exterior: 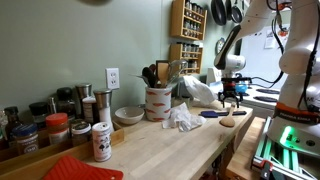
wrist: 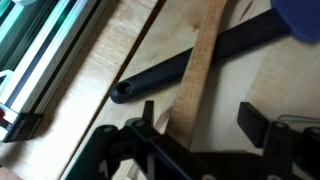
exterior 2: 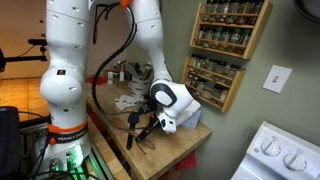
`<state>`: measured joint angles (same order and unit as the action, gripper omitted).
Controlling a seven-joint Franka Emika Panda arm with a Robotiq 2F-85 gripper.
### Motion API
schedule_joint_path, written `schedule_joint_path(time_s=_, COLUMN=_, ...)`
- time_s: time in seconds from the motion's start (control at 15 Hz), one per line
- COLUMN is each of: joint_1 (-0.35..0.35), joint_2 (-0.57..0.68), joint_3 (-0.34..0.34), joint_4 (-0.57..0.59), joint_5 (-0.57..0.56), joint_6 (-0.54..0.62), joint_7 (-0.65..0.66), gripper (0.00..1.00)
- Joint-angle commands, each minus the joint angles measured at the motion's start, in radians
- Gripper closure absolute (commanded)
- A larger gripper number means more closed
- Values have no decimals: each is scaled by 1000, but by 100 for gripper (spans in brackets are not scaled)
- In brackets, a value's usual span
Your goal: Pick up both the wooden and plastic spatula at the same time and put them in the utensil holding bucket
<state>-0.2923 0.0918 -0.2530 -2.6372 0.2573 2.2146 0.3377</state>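
Reaching for the pair: the step in hand was, by judgement, the grasp itself, with neither utensil yet lifted. In the wrist view you held the gripper (wrist: 200,130) along the lower edge of the frame, its jaws spread wide and holding nothing; one finger (wrist: 145,135) stood at lower centre-left and its partner at lower right.

The wooden spatula (wrist: 205,65) ran as a pale strip from the upper right down to the lower centre, ending between the jaws. The plastic spatula (wrist: 165,78), a black handle, crossed beneath it at mid-frame, and its round end lay at centre-left, above the jaws rather than between them.

In an exterior view the gripper (exterior: 232,97) hung at right of centre, just above the counter (exterior: 200,145). The utensil holding bucket (exterior: 157,103) stood at mid-frame, already holding other tools and well apart from the claw; a crumpled white cloth (exterior: 182,117) lay between them.

The next move probably called for shifting toward the crossing point, so that both handles fell inside the jaws; then lowering, closing, lifting level, and carrying past the cloth to the bucket. A closure made where you stood would likely have caught the wooden handle alone.
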Motion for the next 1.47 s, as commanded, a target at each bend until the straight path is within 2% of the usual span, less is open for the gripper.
schedule_joint_path(time_s=0.0, joint_1=-2, joint_2=30, joint_3=-16, joint_4=8, joint_5=38, joint_6=7, joint_7=-55, gripper=5)
schedule_joint_path(time_s=0.07, joint_1=-3, joint_2=33, joint_3=-18, joint_4=8, joint_5=42, joint_6=6, joint_7=-59, gripper=8)
schedule_joint_path(time_s=0.13, joint_1=-4, joint_2=34, joint_3=-21, joint_4=9, joint_5=46, joint_6=5, joint_7=-62, gripper=29)
schedule_joint_path(time_s=0.2, joint_1=-5, joint_2=35, joint_3=-24, joint_4=11, joint_5=50, joint_6=3, joint_7=-66, gripper=30)
schedule_joint_path(time_s=0.4, joint_1=-10, joint_2=34, joint_3=-31, joint_4=15, joint_5=67, joint_6=-1, joint_7=-70, gripper=56)
schedule_joint_path(time_s=0.73, joint_1=-20, joint_2=25, joint_3=-46, joint_4=25, joint_5=82, joint_6=-16, joint_7=-70, gripper=94)
schedule_joint_path(time_s=1.07, joint_1=-39, joint_2=-11, joint_3=-77, joint_4=34, joint_5=87, joint_6=-69, joint_7=-32, gripper=93)
schedule_joint_path(time_s=1.4, joint_1=-73, joint_2=-48, joint_3=-117, joint_4=52, joint_5=199, joint_6=-211, joint_7=43, gripper=93)
